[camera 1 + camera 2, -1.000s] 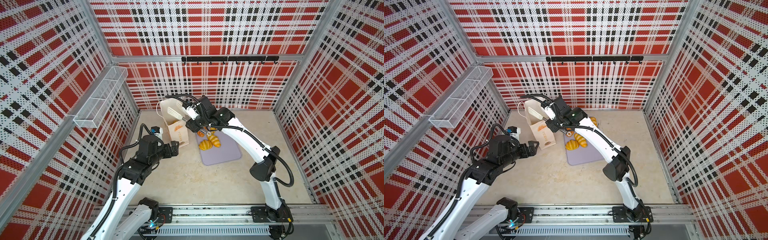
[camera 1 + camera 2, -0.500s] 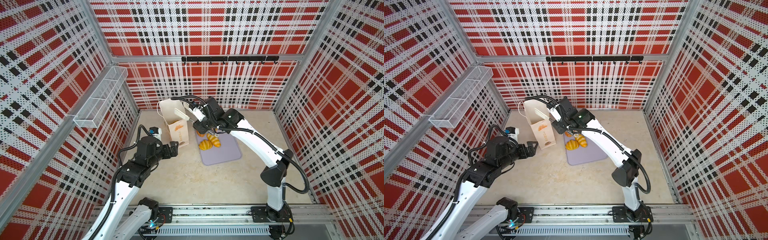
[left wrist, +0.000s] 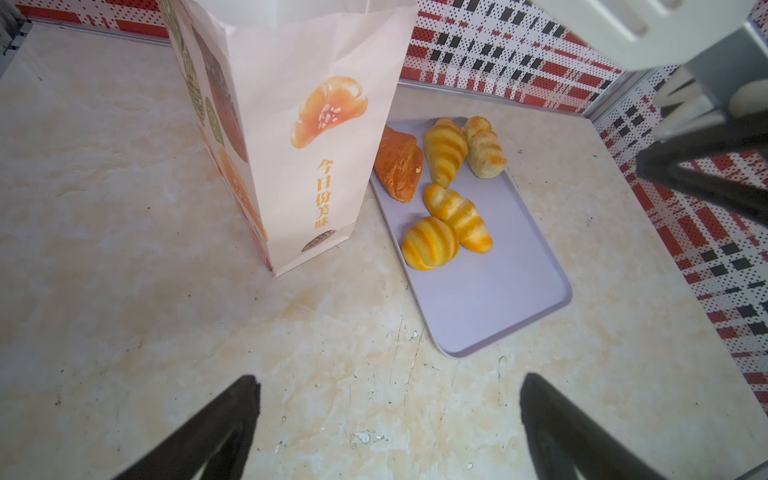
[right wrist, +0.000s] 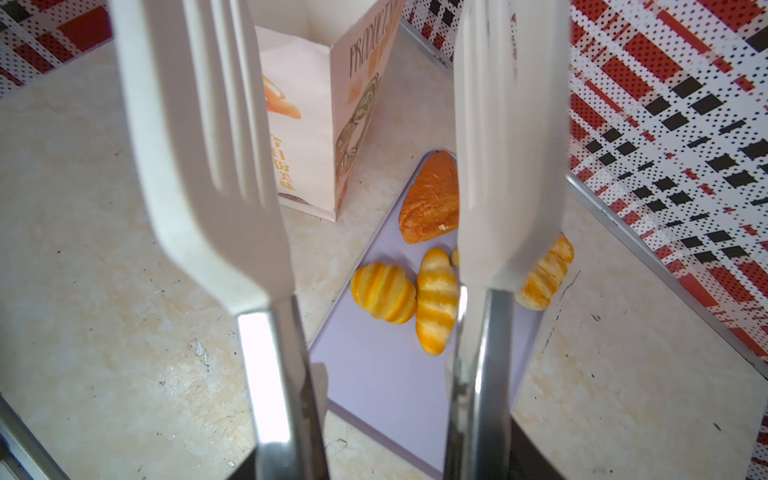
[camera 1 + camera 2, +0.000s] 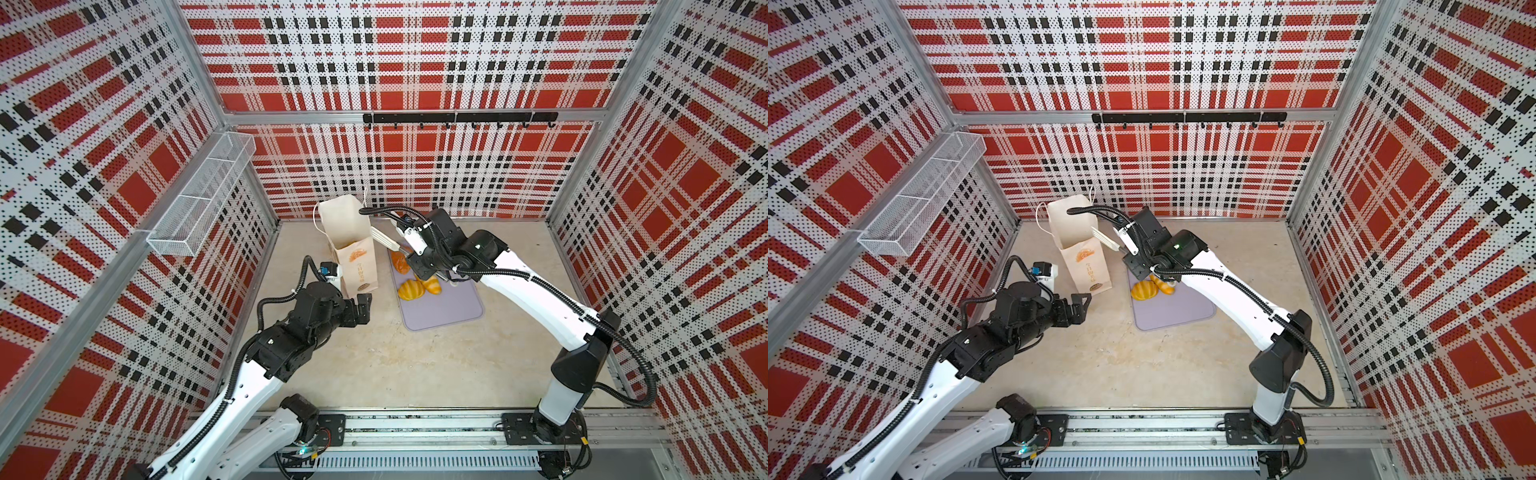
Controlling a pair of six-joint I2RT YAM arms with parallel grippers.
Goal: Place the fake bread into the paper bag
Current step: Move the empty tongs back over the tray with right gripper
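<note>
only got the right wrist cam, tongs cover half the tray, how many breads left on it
Observer: Five glossy toy pastries lie on the flat lilac tray; your white-bladed steel tongs hide most of one.
Operator: where's the left gripper
Observer: The left gripper hangs open and empty beside the tall cream paper bag, not touching it.
Operator: bag mouth open?
Observer: Yes, both top views show it upright with its mouth open.

walls [image 5: 415,62]: red-white-black plaid | paper bag [image 3: 282,83]: cream (orange print) | tray [image 3: 478,299]: lilac | fake bread [image 3: 430,243]: golden-yellow striped, one reddish-brown | tongs [image 4: 199,145]: white
</note>
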